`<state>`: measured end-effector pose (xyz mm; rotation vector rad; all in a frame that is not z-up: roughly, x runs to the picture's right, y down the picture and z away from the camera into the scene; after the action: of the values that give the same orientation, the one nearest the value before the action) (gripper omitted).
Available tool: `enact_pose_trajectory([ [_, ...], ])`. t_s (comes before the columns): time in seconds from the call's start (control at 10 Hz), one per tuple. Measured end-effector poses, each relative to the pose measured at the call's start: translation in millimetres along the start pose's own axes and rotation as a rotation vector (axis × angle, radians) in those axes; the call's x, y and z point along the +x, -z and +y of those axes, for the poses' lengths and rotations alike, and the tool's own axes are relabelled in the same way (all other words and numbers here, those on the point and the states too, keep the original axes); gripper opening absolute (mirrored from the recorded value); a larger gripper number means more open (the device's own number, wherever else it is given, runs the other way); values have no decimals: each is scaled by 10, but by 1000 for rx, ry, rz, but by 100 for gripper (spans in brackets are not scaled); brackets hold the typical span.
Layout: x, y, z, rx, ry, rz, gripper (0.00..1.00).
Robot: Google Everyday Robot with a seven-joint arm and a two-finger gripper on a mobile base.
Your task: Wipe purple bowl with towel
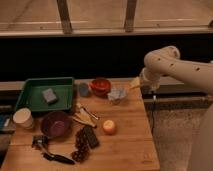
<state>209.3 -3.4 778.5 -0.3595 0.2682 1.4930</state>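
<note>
Camera view — gripper (134, 83) near towel (117, 94)

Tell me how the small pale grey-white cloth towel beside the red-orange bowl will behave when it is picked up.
The crumpled towel looks soft, so it will probably sag and unfold when lifted. It seems light; a push would likely bunch it, not roll it. The gripper hangs close beside it.
</note>
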Motion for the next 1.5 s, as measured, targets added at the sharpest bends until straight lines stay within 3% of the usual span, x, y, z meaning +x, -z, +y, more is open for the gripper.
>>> enact_pose_trajectory([
  [0.3,16,-373,337,-95,47,38,80],
  [0.9,-18,-816,885,-160,198,123,80],
  [1.2,-103,-1022,915,-234,245,145,80],
  [1.4,-146,-1101,894,-277,272,141,80],
  [1.5,-192,-1127,892,-316,305,111,80],
])
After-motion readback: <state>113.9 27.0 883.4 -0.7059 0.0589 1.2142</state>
